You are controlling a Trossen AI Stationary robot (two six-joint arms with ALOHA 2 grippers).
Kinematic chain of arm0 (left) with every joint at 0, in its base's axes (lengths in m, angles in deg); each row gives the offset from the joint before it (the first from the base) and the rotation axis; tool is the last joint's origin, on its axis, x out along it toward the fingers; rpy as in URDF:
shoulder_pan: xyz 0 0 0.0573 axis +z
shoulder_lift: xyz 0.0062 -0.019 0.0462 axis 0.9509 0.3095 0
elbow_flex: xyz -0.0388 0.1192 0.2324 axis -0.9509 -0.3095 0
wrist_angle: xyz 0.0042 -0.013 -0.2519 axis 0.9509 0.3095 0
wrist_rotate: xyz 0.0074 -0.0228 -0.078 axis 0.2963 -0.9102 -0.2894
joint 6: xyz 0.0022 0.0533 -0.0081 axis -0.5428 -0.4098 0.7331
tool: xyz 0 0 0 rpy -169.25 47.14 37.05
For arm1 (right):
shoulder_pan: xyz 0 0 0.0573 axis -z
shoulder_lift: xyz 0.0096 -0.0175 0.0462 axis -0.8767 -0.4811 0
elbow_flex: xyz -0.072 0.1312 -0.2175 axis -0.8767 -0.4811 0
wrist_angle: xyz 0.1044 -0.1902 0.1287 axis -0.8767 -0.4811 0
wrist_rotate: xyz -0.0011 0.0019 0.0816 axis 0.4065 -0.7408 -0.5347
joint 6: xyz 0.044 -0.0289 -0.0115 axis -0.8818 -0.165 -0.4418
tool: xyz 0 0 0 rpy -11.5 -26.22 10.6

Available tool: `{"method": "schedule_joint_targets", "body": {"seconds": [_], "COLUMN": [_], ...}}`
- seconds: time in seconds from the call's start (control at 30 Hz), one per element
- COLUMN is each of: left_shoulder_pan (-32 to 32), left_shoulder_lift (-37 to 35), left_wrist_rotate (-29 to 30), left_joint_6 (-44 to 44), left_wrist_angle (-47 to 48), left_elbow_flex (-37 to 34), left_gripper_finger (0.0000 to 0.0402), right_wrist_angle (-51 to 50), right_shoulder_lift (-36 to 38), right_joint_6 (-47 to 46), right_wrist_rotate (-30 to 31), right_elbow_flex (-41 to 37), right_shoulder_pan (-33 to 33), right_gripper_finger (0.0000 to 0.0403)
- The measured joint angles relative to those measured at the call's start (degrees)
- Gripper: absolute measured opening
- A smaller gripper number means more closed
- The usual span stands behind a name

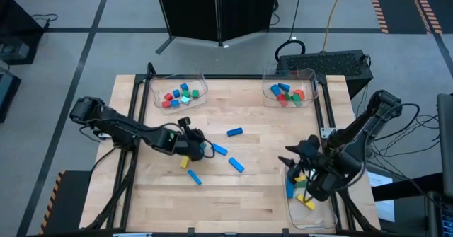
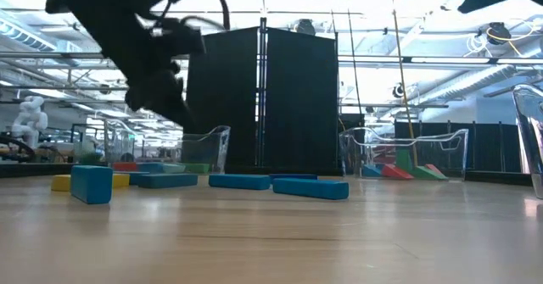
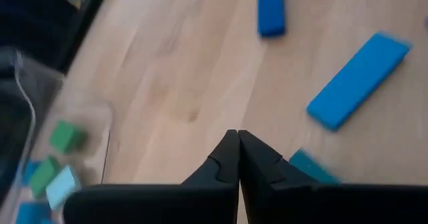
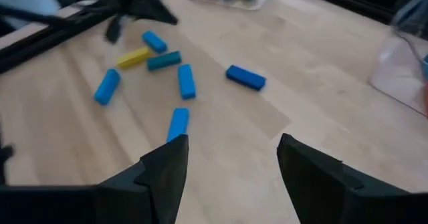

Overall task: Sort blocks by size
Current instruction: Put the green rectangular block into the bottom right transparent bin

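The left end effector (image 3: 238, 158), fingers pressed together on nothing, hovers above the desk (image 1: 262, 187) with blue blocks (image 3: 358, 80) just ahead, while the right end effector (image 4: 231, 158) gapes apart.

Wood table (image 1: 262, 187) w/ 3 clear trays (image 1: 200, 99), black box (image 1: 333, 61) behind, dark partition (image 2: 263, 97).

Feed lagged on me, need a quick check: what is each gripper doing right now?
Left gripper: jaws shut, nothing between them, above the loose blocks mid-table.
Right gripper: jaws open, empty, over the table's right side.
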State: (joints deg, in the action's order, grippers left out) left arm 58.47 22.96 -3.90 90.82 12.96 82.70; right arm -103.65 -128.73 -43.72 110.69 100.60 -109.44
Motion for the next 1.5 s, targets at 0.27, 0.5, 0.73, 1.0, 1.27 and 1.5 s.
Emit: {"method": "schedule_joint_targets", "body": {"seconds": [0.27,0.5,0.73,1.0,1.27,1.5], "left_shoulder_pan": [-1.6,-2.0,-4.5,-5.4,-7.3,-8.6], "left_shoulder_lift": [-0.1,-0.1,-0.1,-0.1,-0.1,-0.4], "left_wrist_rotate": [1.7,-2.1,-9.8,-13.3,-18.2,-19.4], "left_joint_6": [6.3,27.6,53.7,68.0,77.6,79.3], "left_wrist_angle": [6.9,26.7,43.8,45.2,43.6,34.9], "left_elbow_flex": [3.5,5.8,5.0,1.1,-3.9,-8.0], "left_gripper_finger": [0.0033,0.0113,0.0231,0.0337,0.0361,0.0361], "right_wrist_angle": [1.2,3.5,3.7,4.4,4.4,4.4], "right_shoulder_lift": [0.0,0.0,-1.0,-3.6,-4.2,-4.2], "right_joint_6": [-0.3,1.2,2.1,3.0,3.4,3.6], "right_wrist_rotate": [-0.8,-1.6,-1.5,-2.5,-4.4,-4.4], "right_elbow_flex": [-0.4,-0.4,-0.4,-0.4,-0.4,-0.4], "right_shoulder_pan": [2.6,2.8,2.8,2.8,2.8,2.8], "right_gripper_finger": [0.0222,0.0222,0.0222,0.0222,0.0222,0.0221]}}
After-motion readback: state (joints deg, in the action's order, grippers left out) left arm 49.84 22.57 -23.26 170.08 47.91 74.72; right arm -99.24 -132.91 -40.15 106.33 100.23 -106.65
